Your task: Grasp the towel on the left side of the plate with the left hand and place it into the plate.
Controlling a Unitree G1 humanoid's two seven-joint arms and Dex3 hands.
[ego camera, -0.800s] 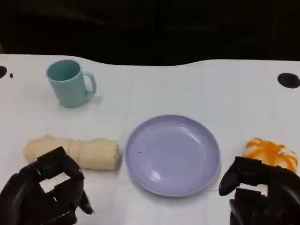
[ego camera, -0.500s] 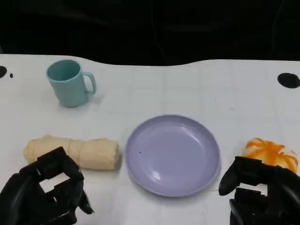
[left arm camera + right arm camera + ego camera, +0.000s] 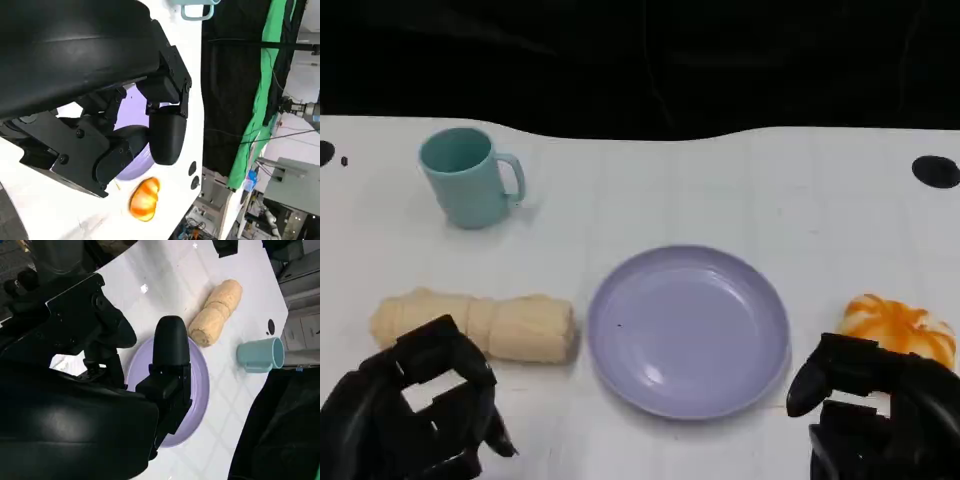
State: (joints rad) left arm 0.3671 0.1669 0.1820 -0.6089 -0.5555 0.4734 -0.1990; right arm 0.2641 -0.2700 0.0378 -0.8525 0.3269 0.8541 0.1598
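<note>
Two hands low at the near edge, neither holding anything. Left hand point(image 3: 415, 410) sits just in front of the towel point(image 3: 475, 325), fingers loosely curled with gaps between them, nothing in them; whether it touches the roll, can't tell. Right hand point(image 3: 875, 415) is parked at the near right, fingers apart and empty, beside an orange-and-white thing point(image 3: 900, 328).

Towel is a cream roll lying on its side on the counter point(image 3: 720, 190), just left of the plate point(image 3: 688, 330), its near end almost at the rim. Plate is bare. Teal mug point(image 3: 468, 178) stands well behind the towel.

Handling guess: soft, light, squashy, won't slip much but may unroll or sag if taken by one end. Best hold looks like wrapping the fingers across the middle of the roll, from above, then lifting over the plate rim.
</note>
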